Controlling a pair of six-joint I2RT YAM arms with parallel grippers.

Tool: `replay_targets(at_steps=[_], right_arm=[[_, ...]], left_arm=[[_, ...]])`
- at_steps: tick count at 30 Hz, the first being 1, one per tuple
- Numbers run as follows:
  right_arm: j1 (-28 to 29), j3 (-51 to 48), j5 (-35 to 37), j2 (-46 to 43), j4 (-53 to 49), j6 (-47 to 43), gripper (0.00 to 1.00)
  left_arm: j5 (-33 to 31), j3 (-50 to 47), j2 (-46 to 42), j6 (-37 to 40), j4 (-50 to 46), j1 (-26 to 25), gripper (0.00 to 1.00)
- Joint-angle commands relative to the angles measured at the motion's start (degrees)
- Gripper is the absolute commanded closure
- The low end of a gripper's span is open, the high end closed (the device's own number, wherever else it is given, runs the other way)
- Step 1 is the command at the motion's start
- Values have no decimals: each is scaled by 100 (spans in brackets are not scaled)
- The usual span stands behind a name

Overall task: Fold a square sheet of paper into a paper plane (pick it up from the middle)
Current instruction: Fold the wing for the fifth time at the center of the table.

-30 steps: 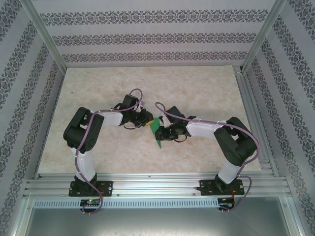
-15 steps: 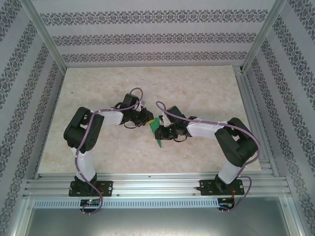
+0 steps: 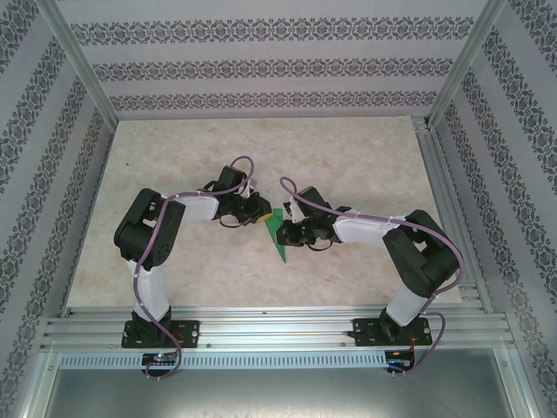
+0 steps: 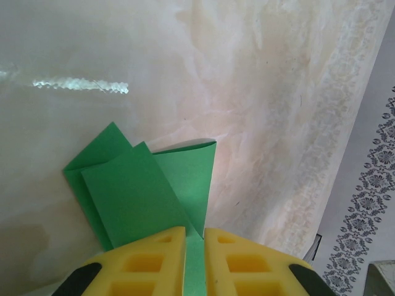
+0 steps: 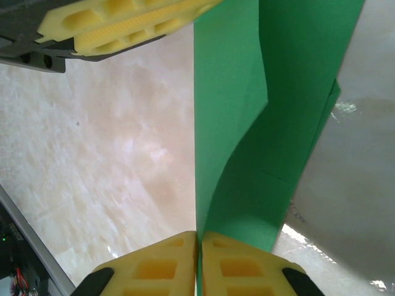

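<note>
The bright green sheet of thin paper is well into the folding rather than at its start: it hangs between the two hands over the middle of the pale marbled tabletop, a little toward the near edge, and from above it reads as a narrow strip tapering to a point that aims at that near edge. The left hand is pinched on it, and in the left wrist view its yellow fingers stand close together with a sliver of green between them, while beyond them the sheet shows overlapping flaps and slanted creases. The right hand is clamped too, and its wrist view shows its tips meeting on the paper's edge where a long fold runs up the sheet. So the pick-up and several folds look done (how many layers there are cannot be counted here). What seems left is sharpening the long crease, folding the wings down evenly, and setting a finished dart on the tabletop, since the shape looks loose and uneven for now.
</note>
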Motion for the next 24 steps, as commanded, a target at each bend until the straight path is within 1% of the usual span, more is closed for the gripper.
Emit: replay_targets(at_steps=[1,3,5,11,16,24], right_arm=[[-69,-96,68,-11,141,6,93],[-89,-128,-4,25,208,14,98],[-111,-177,-36,83,286,46,100],[-213,-439,-252,275,847,246,100],[-247,-501,-395,421,1125,363,100],[-291,-536,-389,448,1122,367,100]], left_arm=[[-15,149,120,158,-118,-67,82],[-17,162,118,166,-135,-63,83],[-2,172,119,158,-144,-65,82],[89,225,101,167,-140,-67,80],[197,243,29,182,-107,-69,76],[370,241,-191,280,-131,-191,71]])
